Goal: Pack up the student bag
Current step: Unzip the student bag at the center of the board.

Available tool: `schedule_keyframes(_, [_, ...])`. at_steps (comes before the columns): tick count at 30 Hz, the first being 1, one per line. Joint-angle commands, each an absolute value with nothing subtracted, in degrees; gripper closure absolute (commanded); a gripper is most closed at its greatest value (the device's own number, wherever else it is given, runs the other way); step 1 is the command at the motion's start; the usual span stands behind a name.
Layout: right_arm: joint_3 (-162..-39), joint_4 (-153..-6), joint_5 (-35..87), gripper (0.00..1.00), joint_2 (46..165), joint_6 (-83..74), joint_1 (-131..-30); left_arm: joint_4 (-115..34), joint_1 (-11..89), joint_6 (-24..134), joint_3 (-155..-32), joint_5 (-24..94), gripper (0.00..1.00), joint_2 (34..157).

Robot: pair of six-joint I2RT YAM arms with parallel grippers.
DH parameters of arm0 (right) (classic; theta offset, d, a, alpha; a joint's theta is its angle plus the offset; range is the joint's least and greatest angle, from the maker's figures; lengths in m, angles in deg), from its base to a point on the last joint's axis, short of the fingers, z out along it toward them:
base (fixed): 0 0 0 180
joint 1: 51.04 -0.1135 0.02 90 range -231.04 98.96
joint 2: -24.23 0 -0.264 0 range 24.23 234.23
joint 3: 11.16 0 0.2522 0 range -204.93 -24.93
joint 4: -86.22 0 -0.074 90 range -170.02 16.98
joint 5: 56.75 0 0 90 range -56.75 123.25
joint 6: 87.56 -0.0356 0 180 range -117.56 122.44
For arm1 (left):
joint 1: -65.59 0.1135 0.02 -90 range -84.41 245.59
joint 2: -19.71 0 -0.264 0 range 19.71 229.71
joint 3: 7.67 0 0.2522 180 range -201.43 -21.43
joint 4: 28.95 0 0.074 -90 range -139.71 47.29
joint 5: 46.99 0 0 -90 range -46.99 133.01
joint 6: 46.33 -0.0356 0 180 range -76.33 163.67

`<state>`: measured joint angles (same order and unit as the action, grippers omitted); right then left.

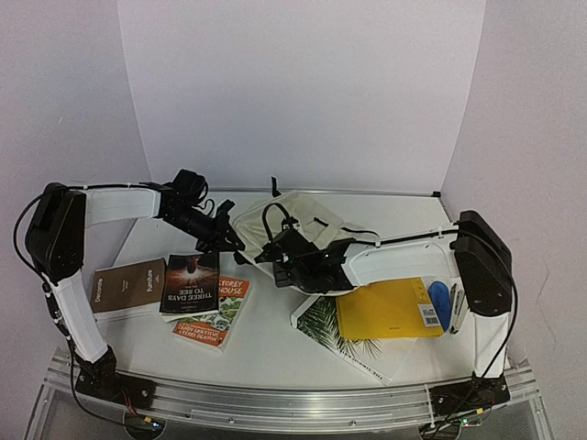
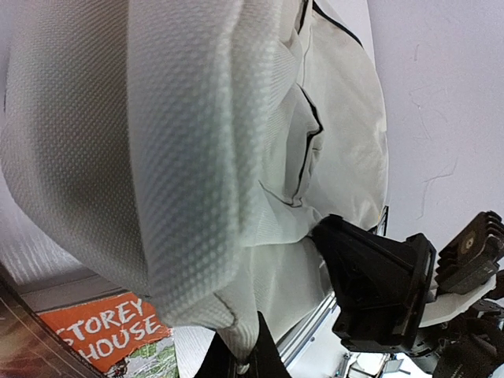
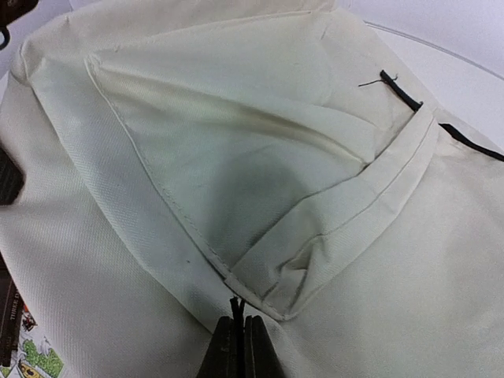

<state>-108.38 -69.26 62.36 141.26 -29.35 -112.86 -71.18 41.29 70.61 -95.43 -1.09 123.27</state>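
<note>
The student bag (image 1: 307, 213), cream canvas with black straps, lies at the back centre of the table. My left gripper (image 1: 235, 241) is at the bag's left edge, and in the left wrist view it is shut (image 2: 240, 358) on a fold of the cream fabric (image 2: 236, 315). My right gripper (image 1: 275, 258) is over the bag's near side. The right wrist view shows it shut (image 3: 239, 324) at the corner of a pocket flap (image 3: 331, 236). The bag's inside is hidden.
Left of the bag lie a brown book (image 1: 128, 286), a dark book (image 1: 191, 282) and an orange "Storey House" book (image 1: 220, 307). On the right are a yellow folder (image 1: 390, 310), a leaf-print book (image 1: 330, 332) and a blue item (image 1: 440, 302). White walls enclose the table.
</note>
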Motion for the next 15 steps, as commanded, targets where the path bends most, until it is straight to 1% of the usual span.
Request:
schedule_keyframes(1, [-104.3, -66.5, 70.1, 1.0, 133.8, -33.8, -112.4, -70.8, 45.3, 69.3, -95.5, -1.2, 1.0, 123.5])
schedule_keyframes(15, [-96.6, -64.4, 72.2, 1.0, 126.8, -41.2, -111.6, -73.2, 50.6, 68.0, -96.8, 3.7, 1.0, 125.0])
